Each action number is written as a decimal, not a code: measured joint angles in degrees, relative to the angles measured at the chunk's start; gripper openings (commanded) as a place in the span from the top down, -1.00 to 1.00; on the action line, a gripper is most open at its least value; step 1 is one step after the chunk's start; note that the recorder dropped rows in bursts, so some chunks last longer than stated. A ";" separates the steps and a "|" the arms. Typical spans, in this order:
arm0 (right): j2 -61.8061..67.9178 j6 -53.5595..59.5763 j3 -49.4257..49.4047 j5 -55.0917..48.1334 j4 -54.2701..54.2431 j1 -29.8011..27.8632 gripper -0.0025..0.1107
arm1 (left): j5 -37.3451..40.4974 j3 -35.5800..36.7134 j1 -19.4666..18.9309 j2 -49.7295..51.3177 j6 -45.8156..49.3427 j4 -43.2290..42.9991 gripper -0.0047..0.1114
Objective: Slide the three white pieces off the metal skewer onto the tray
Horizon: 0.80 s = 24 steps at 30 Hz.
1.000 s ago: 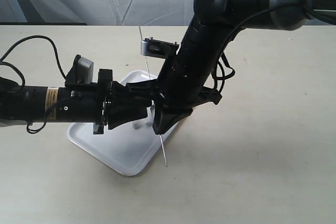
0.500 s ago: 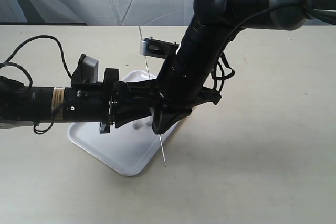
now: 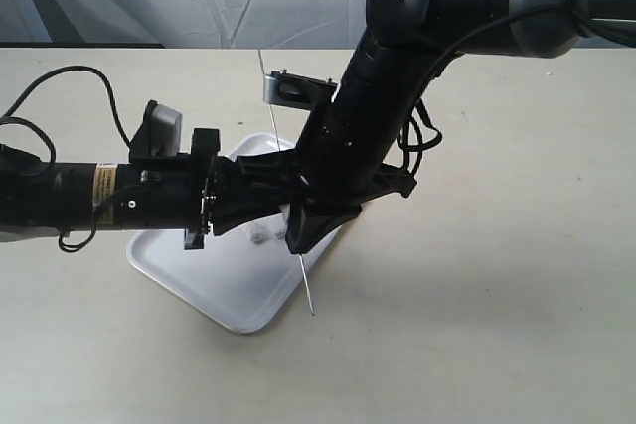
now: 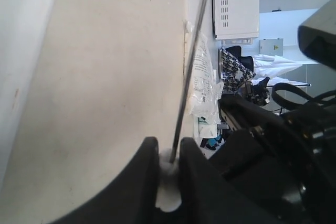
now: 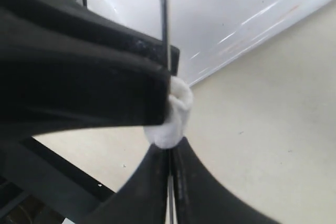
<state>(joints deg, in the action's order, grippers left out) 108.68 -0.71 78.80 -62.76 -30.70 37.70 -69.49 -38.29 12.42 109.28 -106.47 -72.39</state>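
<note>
The thin metal skewer [image 3: 307, 290] stands steeply over the white tray [image 3: 214, 285]; its upper end rises behind the arms. My right gripper [image 3: 298, 237] is shut on the skewer [image 5: 164, 19], the rod running between its closed fingers [image 5: 152, 182]. Directly above those fingers sits one white piece [image 5: 172, 113] on the rod. My left gripper [image 3: 280, 202] reaches in from the left and is shut on that white piece [image 4: 169, 184], with the skewer [image 4: 190, 72] leaving between its fingertips. Two small pale bits [image 3: 260, 238] lie on the tray under the grippers.
The tray [image 5: 226, 9] lies on a beige table [image 3: 497, 295]. A black cable [image 3: 60, 81] loops behind the left arm. The right arm's wrist camera [image 3: 290, 91] sticks out near the skewer's upper part. White curtains hang behind the table.
The left arm pushed slightly right, then eased back left. The skewer's top end has leaned a little to the left. The left gripper has closed; the right grip is unchanged.
</note>
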 measured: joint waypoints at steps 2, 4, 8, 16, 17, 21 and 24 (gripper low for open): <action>0.00 0.71 0.03 -0.37 -0.10 0.68 0.97 | -0.27 0.00 -1.00 0.00 0.28 0.00 0.70; 0.00 1.16 0.03 -1.25 -0.10 1.41 0.97 | -0.52 0.00 -2.32 0.00 0.51 0.42 0.70; 0.00 1.77 0.03 -2.41 0.45 4.08 0.97 | -0.76 0.00 -5.85 0.00 0.64 0.98 0.70; 0.00 2.01 0.03 -5.63 1.99 8.30 0.97 | -0.87 0.00 -16.12 0.00 0.74 -0.02 0.70; 0.00 2.09 0.03 -5.75 2.18 8.41 0.97 | -0.87 0.00 -16.84 0.00 0.74 -0.13 0.70; 0.00 2.15 0.03 -6.15 2.99 8.49 0.97 | -0.87 0.00 -19.68 0.00 0.74 -0.75 0.70; 0.00 2.29 0.03 -6.44 3.79 8.78 0.97 | -0.76 0.00 -21.64 0.00 0.85 -2.08 0.70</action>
<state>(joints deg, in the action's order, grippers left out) 108.68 1.58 78.83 -69.20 -26.91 46.48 -70.25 -38.29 -9.23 109.28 -105.62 -74.48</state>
